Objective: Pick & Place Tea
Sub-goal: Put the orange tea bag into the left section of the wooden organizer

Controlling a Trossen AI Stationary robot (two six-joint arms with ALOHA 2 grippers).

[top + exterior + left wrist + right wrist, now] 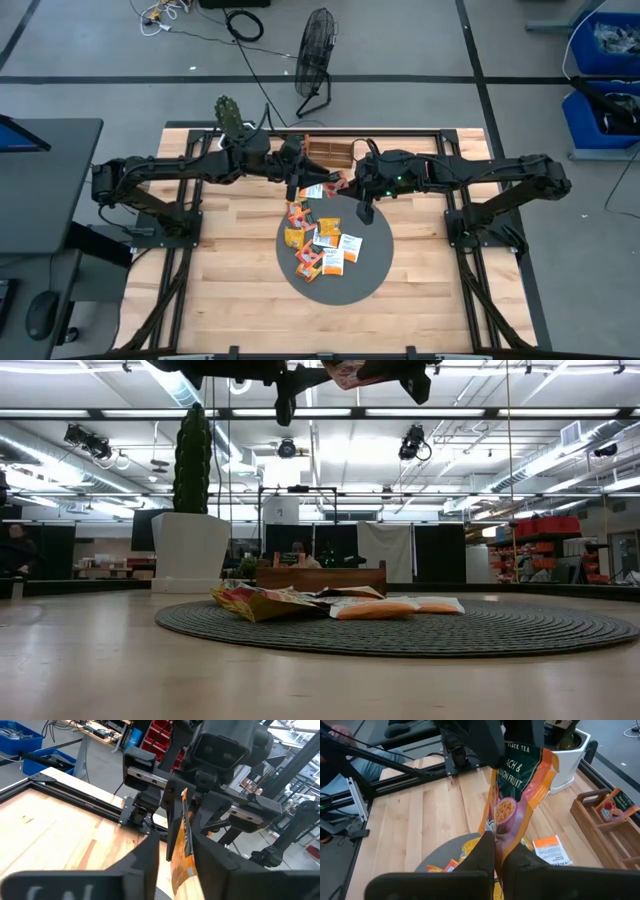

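Note:
A long orange and green tea sachet (512, 795) hangs in the air between my two grippers, above the far edge of the grey disc (370, 270). My right gripper (498, 840) is shut on it. My left gripper (176, 840) faces it from the table's left and is open. Its fingers stand either side of the sachet (184, 835), seen edge-on. I cannot tell whether they touch it. Several more sachets (320, 245) lie flat on the disc. The brown wooden tray (328, 152) sits just beyond the disc, with one sachet (615, 807) leaning in a slot. My right gripper pinches the sachet's narrowed lower end (496, 832) between its two fingers, coming roughly level from the table's right. The sachet is lifted clear of the table. It stands up from the fingers with its printed face toward the right wrist camera and its top among the left gripper's fingers.
A white pot with a cactus (230, 115) stands at the table's far left, near the left arm. A floor fan (317, 50) is beyond the far edge. Bare wood lies around the disc on the near, left and right sides. A person (350, 750) sits beyond the table.

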